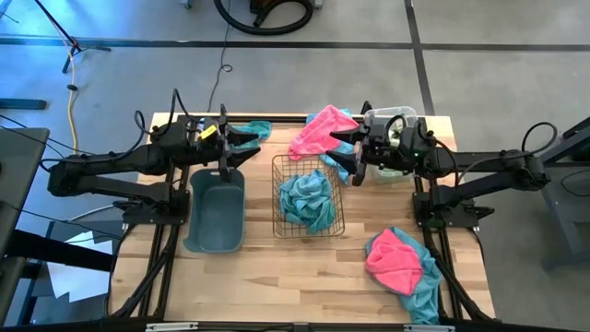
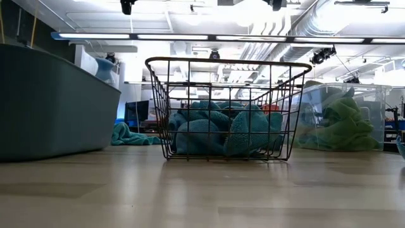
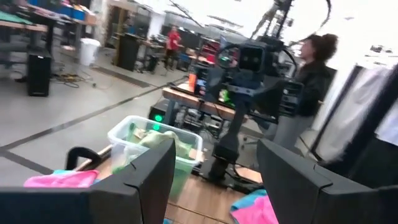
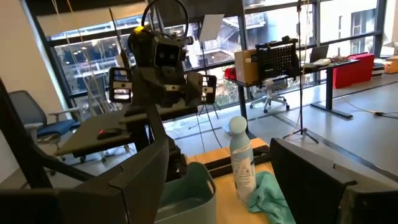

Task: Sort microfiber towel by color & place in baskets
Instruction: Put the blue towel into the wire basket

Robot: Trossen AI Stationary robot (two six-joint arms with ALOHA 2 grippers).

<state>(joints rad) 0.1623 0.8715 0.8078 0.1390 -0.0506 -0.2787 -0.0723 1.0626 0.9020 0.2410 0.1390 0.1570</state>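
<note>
Towels lie in several spots: a teal towel [image 1: 307, 201] fills the wire basket [image 1: 277, 195] at mid-counter, a green towel [image 2: 342, 123] sits in the clear bin [image 1: 404, 116] at the far right, and a pink towel [image 1: 318, 132] over teal rests at the far edge between the arms. Another pink-on-teal heap [image 1: 402, 263] lies near the front right corner. The grey-blue tub [image 1: 215, 212] stands left of the wire basket. The left end effector [image 1: 241, 140] hovers above the tub's far end, fingers spread, holding nothing. The right end effector [image 1: 343, 153] hangs just beside the far pink towel, fingers likewise spread and empty. A bottle [image 4: 241, 158] stands on the wooden counter [image 1: 277, 277] by the left arm.
</note>
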